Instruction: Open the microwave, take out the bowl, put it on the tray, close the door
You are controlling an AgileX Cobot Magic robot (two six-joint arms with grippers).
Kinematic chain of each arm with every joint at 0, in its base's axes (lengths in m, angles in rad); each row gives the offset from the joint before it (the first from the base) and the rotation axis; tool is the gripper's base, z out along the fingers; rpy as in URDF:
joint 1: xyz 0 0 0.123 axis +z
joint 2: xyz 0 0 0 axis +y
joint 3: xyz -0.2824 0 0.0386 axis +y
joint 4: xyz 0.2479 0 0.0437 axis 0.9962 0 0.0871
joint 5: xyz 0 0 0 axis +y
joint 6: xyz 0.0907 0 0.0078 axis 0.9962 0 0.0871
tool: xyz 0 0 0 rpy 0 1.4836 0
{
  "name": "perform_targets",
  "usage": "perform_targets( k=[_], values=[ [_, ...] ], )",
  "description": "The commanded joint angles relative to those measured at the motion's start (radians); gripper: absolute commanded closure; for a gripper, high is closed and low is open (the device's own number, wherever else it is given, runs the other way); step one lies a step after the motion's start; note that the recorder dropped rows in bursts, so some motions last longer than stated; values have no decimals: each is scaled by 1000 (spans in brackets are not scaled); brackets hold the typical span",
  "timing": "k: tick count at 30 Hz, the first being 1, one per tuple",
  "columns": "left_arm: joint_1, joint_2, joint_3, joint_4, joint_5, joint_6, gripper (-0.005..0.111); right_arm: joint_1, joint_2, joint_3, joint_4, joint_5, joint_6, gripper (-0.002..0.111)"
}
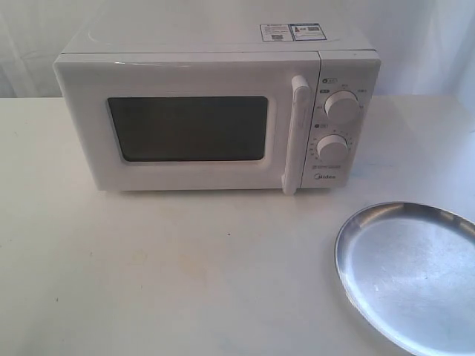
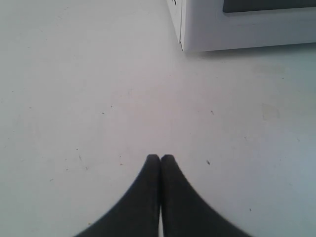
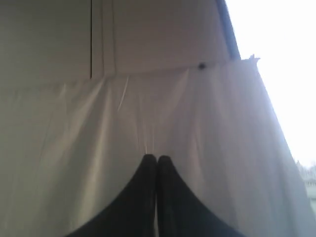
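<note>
The microwave (image 1: 215, 111) is placed on a white table (image 1: 148, 274), towards the back of it in the exterior view, with its front turned to the camera. The door (image 1: 82, 133) is shut flat against the body. In the door a dark window (image 1: 189, 127) is set, and what lies behind this glass cannot be made out. A vertical white handle (image 1: 295, 133) is fixed at the right edge of the door. To the right of the handle two round white dials are seen, an upper dial (image 1: 341, 105) and a lower dial (image 1: 332, 148), and the logo (image 1: 326, 176) is printed under them. Two small stickers (image 1: 289, 32) are pasted on the top of the housing. The tray (image 1: 415, 289) is laid flat on the table in front of the microwave and to its right, apart from it; its surface is bare, and it is partly cut off by the edge of the picture. No arm is shown in the exterior view. In the left wrist view the left gripper (image 2: 160, 159) is seen above the bare table, its two dark fingertips pressed together with nothing between them, and a lower corner of the microwave is visible beyond it. In the right wrist view the right gripper (image 3: 156, 159) is likewise closed and empty, and it is pointed at a white cloth (image 3: 98, 138) below a pale panel (image 3: 49, 39).
</note>
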Motion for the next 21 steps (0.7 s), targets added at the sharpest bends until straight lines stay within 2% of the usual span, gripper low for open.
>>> perform_targets(
  k=[1,4,9,14,17,21],
  values=[
    [-7,-4,3,-7,-2,0,107,1,317,-275,-139,416,-48,108],
    [-7,-4,3,-7,-2,0,107,1,486,-357,-259,563,-48,108],
    [-5,-4,3,-7,-2,0,107,-37,652,-377,-363,681,-65,108],
    [-5,-4,3,-7,-2,0,107,-40,725,-356,-361,813,-280,108],
    [-5,-4,3,-7,-2,0,107,-40,764,-324,-274,869,-388,108],
    [-5,-4,3,-7,-2,0,107,-40,830,-279,74,909,-732,108]
  ],
)
